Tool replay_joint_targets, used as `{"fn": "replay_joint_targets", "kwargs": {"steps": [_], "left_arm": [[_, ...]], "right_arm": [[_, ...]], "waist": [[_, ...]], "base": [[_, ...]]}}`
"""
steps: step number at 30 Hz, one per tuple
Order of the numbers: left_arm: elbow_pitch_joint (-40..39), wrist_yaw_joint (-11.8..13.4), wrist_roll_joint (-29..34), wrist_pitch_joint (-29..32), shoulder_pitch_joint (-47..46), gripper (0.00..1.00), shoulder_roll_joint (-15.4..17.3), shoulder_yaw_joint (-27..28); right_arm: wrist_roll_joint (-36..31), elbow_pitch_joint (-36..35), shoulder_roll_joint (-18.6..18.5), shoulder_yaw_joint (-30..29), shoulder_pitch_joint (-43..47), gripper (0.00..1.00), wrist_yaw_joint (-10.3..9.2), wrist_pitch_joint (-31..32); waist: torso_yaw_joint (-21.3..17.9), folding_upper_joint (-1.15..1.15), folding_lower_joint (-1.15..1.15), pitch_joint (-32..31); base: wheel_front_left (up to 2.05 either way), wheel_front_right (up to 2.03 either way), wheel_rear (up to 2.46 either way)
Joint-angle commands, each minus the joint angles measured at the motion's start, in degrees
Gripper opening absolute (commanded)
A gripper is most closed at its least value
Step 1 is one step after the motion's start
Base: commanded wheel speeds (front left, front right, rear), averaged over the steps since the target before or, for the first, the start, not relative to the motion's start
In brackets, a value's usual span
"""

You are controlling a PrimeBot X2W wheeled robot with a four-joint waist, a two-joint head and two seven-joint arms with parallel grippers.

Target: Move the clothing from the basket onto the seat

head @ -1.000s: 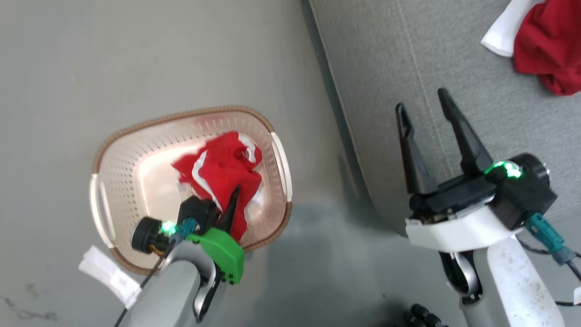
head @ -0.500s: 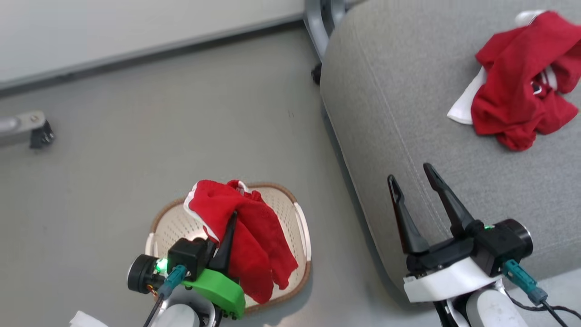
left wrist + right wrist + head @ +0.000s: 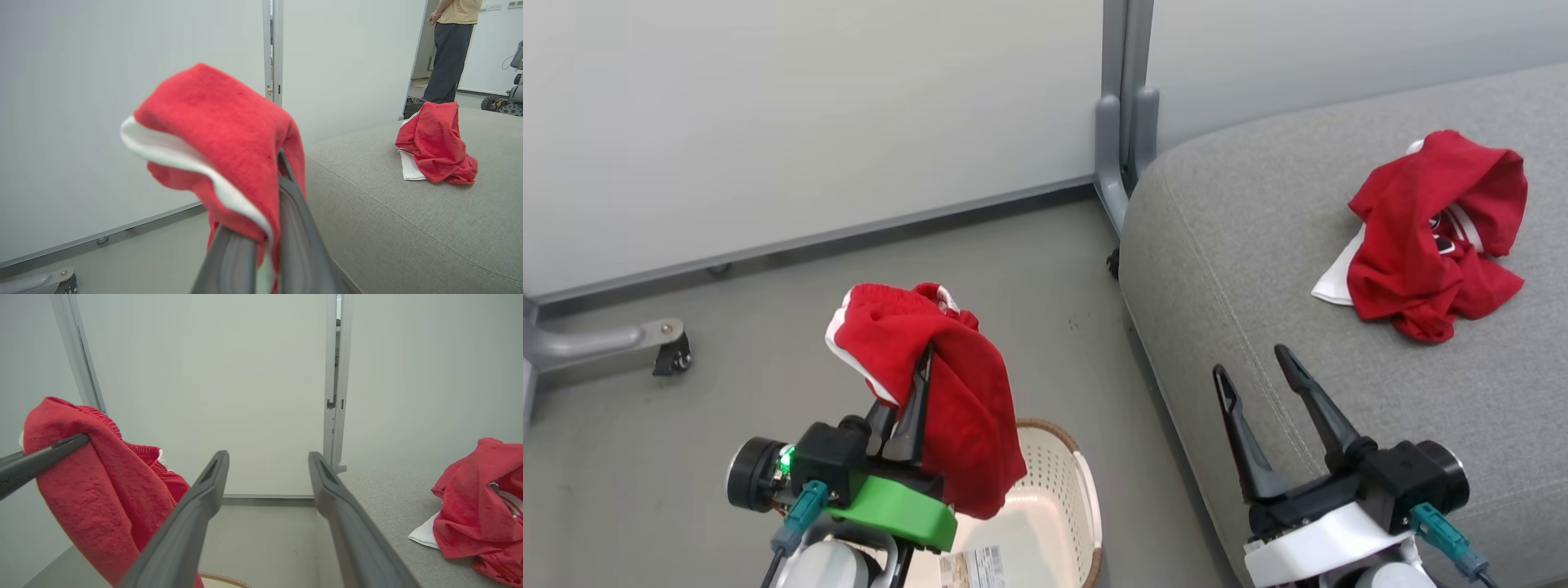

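My left gripper (image 3: 923, 359) is shut on a piece of the clothing (image 3: 968, 408), a red garment with white trim that hangs draped over its fingers, above the cream basket (image 3: 1058, 469). In the left wrist view the same garment (image 3: 229, 118) covers the fingers (image 3: 294, 220). Another red and white garment (image 3: 1429, 237) lies crumpled on the grey seat (image 3: 1258, 245). My right gripper (image 3: 1250, 362) is open and empty over the seat's near edge. From the right wrist, its open fingers (image 3: 208, 486) frame the wall, with the held garment (image 3: 106, 490) at left.
A pale partition wall stands behind, with a grey metal post (image 3: 1123, 122) by the seat's corner and a caster foot (image 3: 645, 343) at left. The basket shows a paper label (image 3: 972, 565) inside. A person (image 3: 449, 49) stands beyond the seat.
The camera has tilted up. My left gripper has lifted the red garment out of the basket and holds it higher. The right gripper stays open.
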Motion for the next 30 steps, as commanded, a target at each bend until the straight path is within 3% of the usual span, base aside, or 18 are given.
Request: {"fn": "replay_joint_targets", "kwargs": {"steps": [1, 14, 30], "left_arm": [[-0.69, -0.41, 0.59, -0.02, 0.97, 0.0, 0.01, 0.5], [-4.46, -1.45, 0.95, -0.02, -2.43, 0.0, -0.2, -2.87], [-3.67, 4.64, -5.96, -0.02, -12.33, 0.0, -0.2, -19.27]], "right_arm": [[-0.38, 0.32, 0.19, 0.3, 1.15, 1.0, -0.04, -0.18], [0.45, 1.8, 0.08, 6.25, 0.49, 1.0, -0.04, -0.18], [2.2, 8.24, 0.75, 15.94, -7.31, 1.0, -0.04, -0.18]], "waist": [[0.34, 0.0, 0.01, -2.58], [0.61, 0.0, 0.01, -3.35], [0.98, 0.0, 0.01, -1.89]], "base": [[0.0, 0.0, 0.0], [0.0, 0.0, 0.0], [0.0, 0.0, 0.0]]}}
